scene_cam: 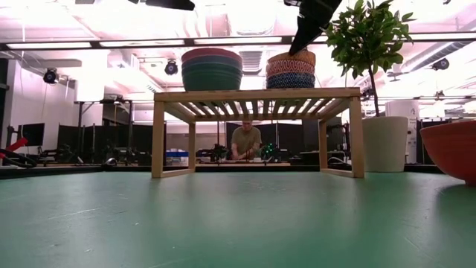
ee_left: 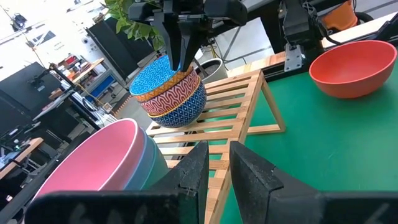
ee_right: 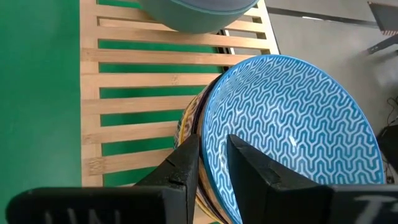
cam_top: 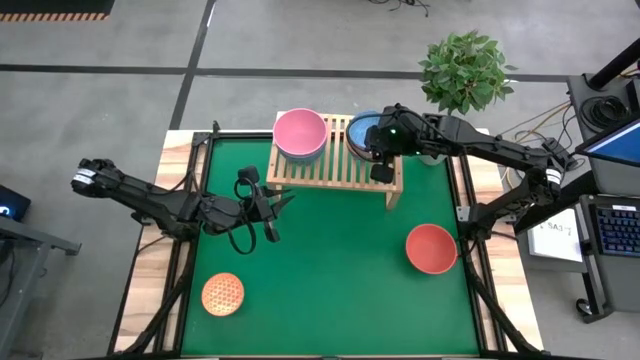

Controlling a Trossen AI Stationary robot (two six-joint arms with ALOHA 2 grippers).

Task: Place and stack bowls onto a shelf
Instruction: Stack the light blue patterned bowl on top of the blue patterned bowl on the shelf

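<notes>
The right hand (cam_top: pixel 381 163) grasps the rim of the light blue bowl (ee_right: pixel 292 124), seating it atop the patterned stack (ee_left: pixel 174 99) on the shelf (cam_top: pixel 340 170), while the empty, nearly clenched left hand (cam_top: pixel 272 205) waits above the surface (cam_top: pixel 330 280).

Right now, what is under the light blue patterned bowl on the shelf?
The light blue patterned bowl tops a stack on the shelf: beneath it an orange-red patterned bowl, then a dark blue patterned one. Their insides are covered. The right gripper straddles the top bowl's rim.
</notes>
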